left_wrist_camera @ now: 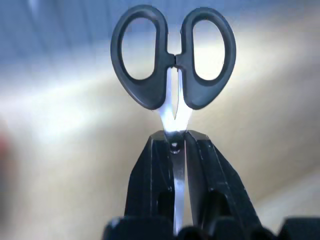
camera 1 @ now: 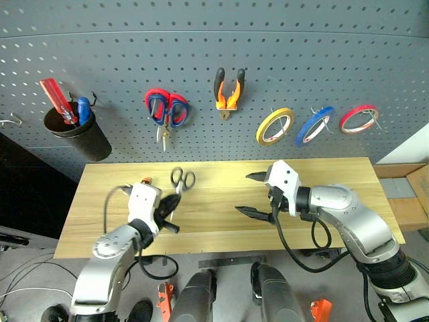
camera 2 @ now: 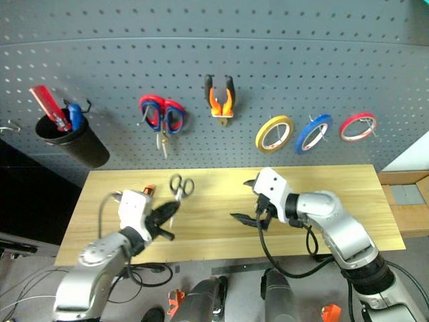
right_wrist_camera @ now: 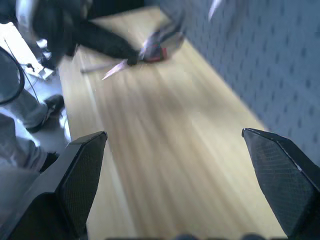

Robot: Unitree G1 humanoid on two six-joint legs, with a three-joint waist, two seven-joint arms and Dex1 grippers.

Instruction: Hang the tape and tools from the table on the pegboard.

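Scissors [left_wrist_camera: 173, 57] with black handles are clamped by the blades in the left claw [camera 1: 169, 211], handle loops leading away from the fingers, long axis in line with the claw. Left claw is closed on the blades at the near left of the counter [camera 1: 335, 176], pointing toward the far right. Right claw [camera 1: 256, 194] stands wide and holds nothing, over the counter's middle. Pegboard [camera 1: 281, 47] rises behind the far edge of the counter; pliers [camera 1: 228, 91] and yellowish tape [camera 1: 275, 126] already hang there. Judgement: the coming move turns on bringing one handle loop over a free hook, so the loops must face the pegboard; the left arm alone carries the scissors. Left wrist view shows the grip point at the blades near the pivot. Head views show an orange-tipped tool [camera 1: 145, 180] lying just beyond the left claw, probably the screwdriver.
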